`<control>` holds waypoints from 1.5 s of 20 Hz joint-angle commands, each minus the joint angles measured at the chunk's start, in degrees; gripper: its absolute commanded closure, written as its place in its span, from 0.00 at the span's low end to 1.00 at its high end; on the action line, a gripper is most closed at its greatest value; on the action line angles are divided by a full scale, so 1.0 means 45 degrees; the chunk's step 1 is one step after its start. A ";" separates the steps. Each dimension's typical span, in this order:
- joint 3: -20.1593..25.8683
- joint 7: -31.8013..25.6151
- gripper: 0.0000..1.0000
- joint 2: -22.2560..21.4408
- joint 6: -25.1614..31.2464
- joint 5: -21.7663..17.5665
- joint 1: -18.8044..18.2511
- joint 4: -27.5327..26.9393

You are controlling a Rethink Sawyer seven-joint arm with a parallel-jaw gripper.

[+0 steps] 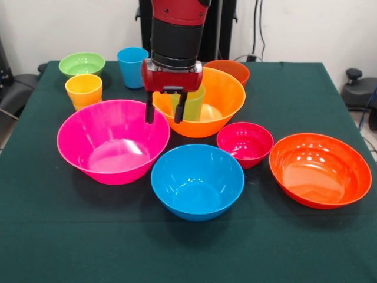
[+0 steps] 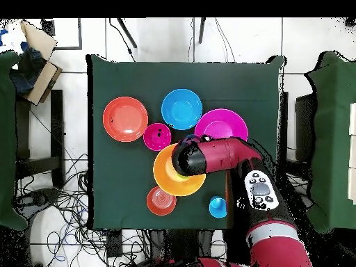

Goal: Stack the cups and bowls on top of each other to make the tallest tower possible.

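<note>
Open and holding nothing: the red and black hand (image 1: 164, 112), with two black fingers (image 1: 150, 111) spread apart, low at the right rim of the big pink plastic bowl, one finger on each side. Inside the big shiny orange plastic bowl, standing upright just behind the hand: the smooth green plastic cup (image 1: 194, 105). Cannot tell if a finger touches it.

Looks like a tower only just begun, with one cup in one bowl. All other pieces sitting apart on the green-covered worktop (image 1: 59, 236):
- Big pink plastic bowl (image 1: 76, 132), near left of the hand.
- Medium blue plastic bowl (image 1: 177, 177), nearest of all.
- Small magenta plastic bowl (image 1: 245, 144), right of the hand.
- Wide red-orange plastic bowl (image 1: 320, 170), far out to the right.
- Small orange-red plastic bowl (image 1: 234, 68), just behind the big orange one.
- Blue plastic cup (image 1: 132, 66), yellow-orange plastic cup (image 1: 83, 89) and small green plastic bowl (image 1: 82, 63), at the far left.

To do this step well:
- Lift straight up first, so no finger bumps the green cup or the orange rim.
- Pick big, wide pieces for the bottom and save cups for the top.
- Grab a bowl by its rim, one finger inside and one outside.
- Set each piece down slowly and in the middle, then let go gently.
- Watch for slipping, since shiny plastic looks slippery.
</note>
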 commanded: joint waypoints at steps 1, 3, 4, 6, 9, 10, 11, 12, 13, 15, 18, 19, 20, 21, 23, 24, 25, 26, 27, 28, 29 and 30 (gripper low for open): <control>0.0615 0.0923 0.00 0.1007 -0.0864 -0.0133 -0.0120 -0.0675; 0.1225 0.0033 0.00 0.1557 -0.0690 -0.0271 -0.0739 -0.1275; 0.1272 -0.0071 0.00 0.1655 -0.0696 -0.0332 -0.0802 -0.1414; 0.1256 -0.0034 0.00 0.1675 -0.0707 -0.0359 -0.0784 -0.1455; 0.1195 0.0114 0.00 0.1591 -0.0689 -0.0351 -0.0703 -0.1380; 0.1137 0.0197 0.00 0.1563 -0.0715 -0.0350 -0.0653 -0.1343; 0.1110 0.0242 0.00 0.1549 -0.0731 -0.0350 -0.0628 -0.1323; 0.1075 0.0282 0.00 0.1547 -0.0740 -0.0350 -0.0589 -0.1318; 0.1055 0.0304 0.00 0.1545 -0.0749 -0.0355 -0.0570 -0.1315; 0.0997 0.0362 0.00 0.1582 -0.0799 -0.0376 -0.0514 -0.1346; 0.0809 0.0606 0.00 0.1604 -0.0946 -0.0388 -0.0315 -0.1345; 0.0763 0.0664 0.00 0.1611 -0.0984 -0.0390 -0.0267 -0.1348; 0.0758 0.0657 0.00 0.1610 -0.0972 -0.0389 -0.0263 -0.1355; 0.0743 0.0649 0.00 0.1589 -0.0985 -0.0400 -0.0248 -0.1359; 0.0660 0.0752 0.00 0.1505 -0.1017 -0.0380 -0.0156 -0.1266; 0.0537 0.0909 0.00 0.1382 -0.1034 -0.0345 -0.0039 -0.1134; 0.0461 0.1000 0.00 0.1289 -0.1037 -0.0320 0.0039 -0.1046; 0.0378 0.1116 0.00 0.1144 -0.0989 -0.0248 0.0141 -0.0893; 0.0339 0.1173 0.00 0.1054 -0.0974 -0.0205 0.0193 -0.0790; 0.0241 0.1309 0.00 0.0902 -0.0945 -0.0133 0.0314 -0.0633; 0.0202 0.1362 0.00 0.0809 -0.0925 -0.0087 0.0373 -0.0537; 0.0113 0.1496 0.00 0.0625 -0.0901 -0.0012 0.0512 -0.0355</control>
